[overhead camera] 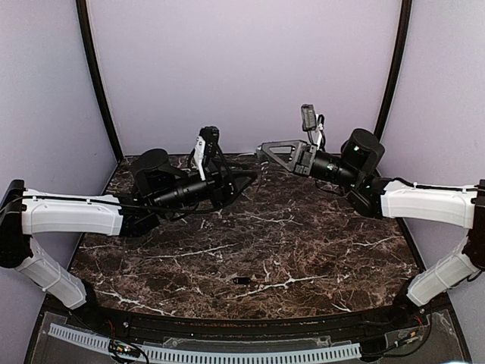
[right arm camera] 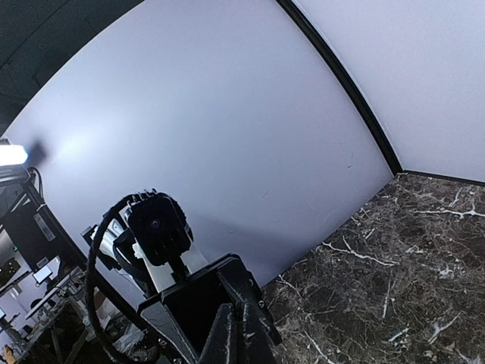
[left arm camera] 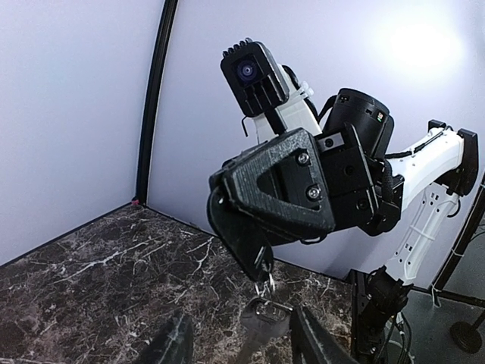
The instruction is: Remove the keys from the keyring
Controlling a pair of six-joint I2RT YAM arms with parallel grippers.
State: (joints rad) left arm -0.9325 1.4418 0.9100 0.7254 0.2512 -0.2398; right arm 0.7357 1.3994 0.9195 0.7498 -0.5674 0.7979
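The left arm (overhead camera: 72, 214) and right arm (overhead camera: 424, 203) have white shells and black joints. Centre frame, the right gripper (left arm camera: 260, 262) shows ribbed black housing with two silver screws (left arm camera: 303, 158).
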